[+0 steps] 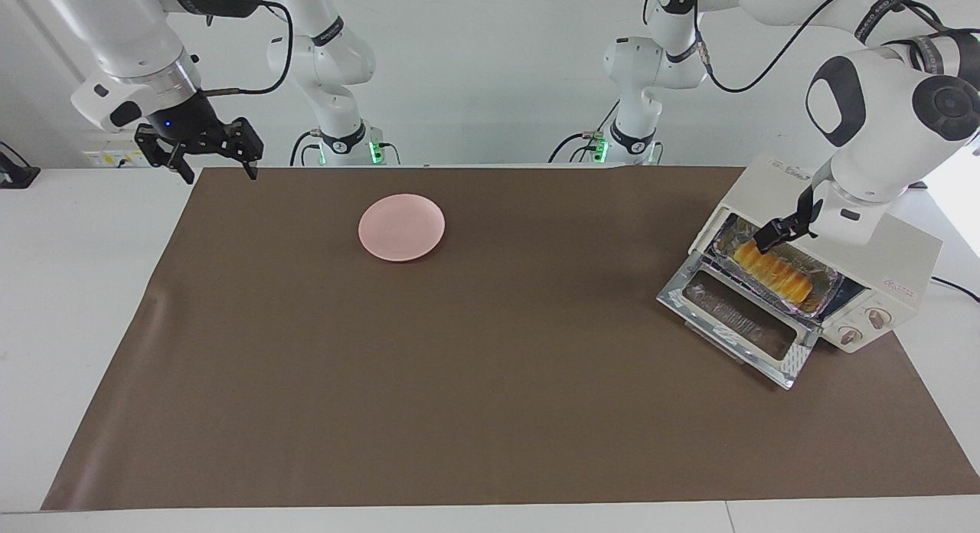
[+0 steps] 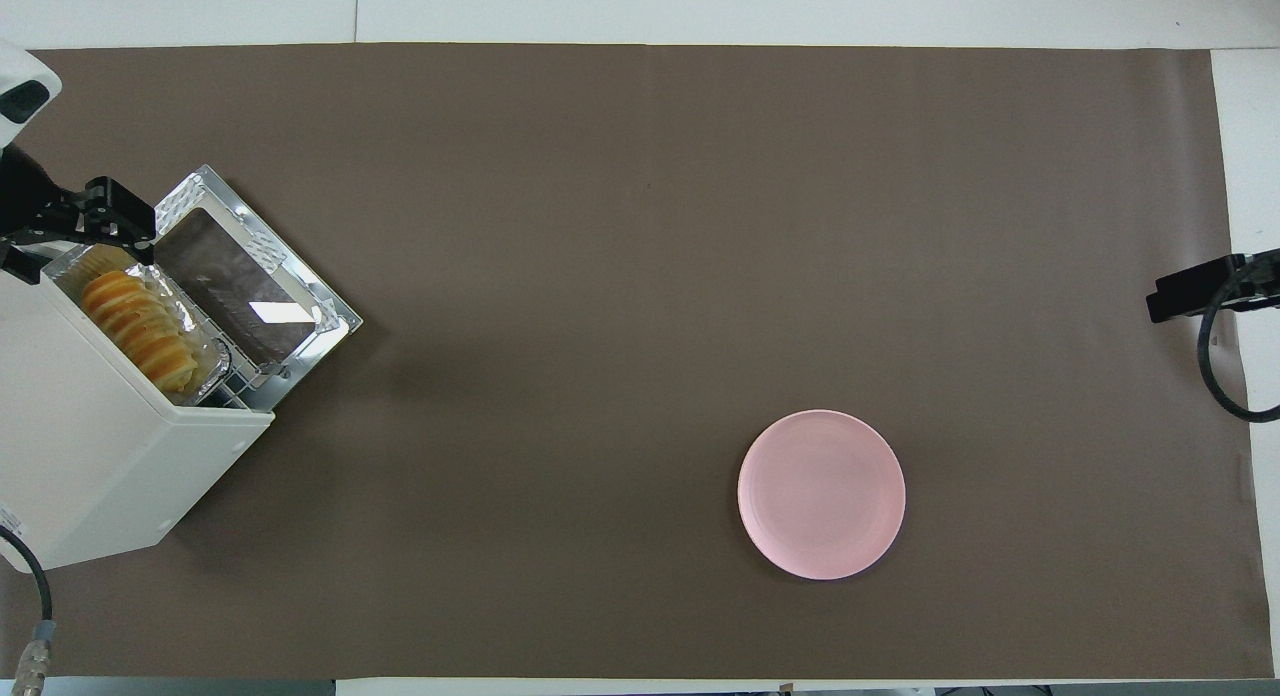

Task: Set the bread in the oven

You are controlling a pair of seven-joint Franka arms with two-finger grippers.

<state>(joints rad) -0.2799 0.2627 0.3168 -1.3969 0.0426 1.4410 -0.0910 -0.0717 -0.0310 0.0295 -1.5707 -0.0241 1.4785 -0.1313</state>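
Bread sitting in foil tray inside oven, mid-right of frame; looking soft, light, crushable. Left end effector hovering released; right end effector waiting released, upper left.

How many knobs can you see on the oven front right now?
2: both knobs sit side by side on the oven's front panel, beside the open door. None appear hidden.

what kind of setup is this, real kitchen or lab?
Most likely a robotics lab bench, not a kitchen: two arms are mounted at a white table covered with a brown mat, and the only kitchen items are a toaster oven holding bread and a pink plate.
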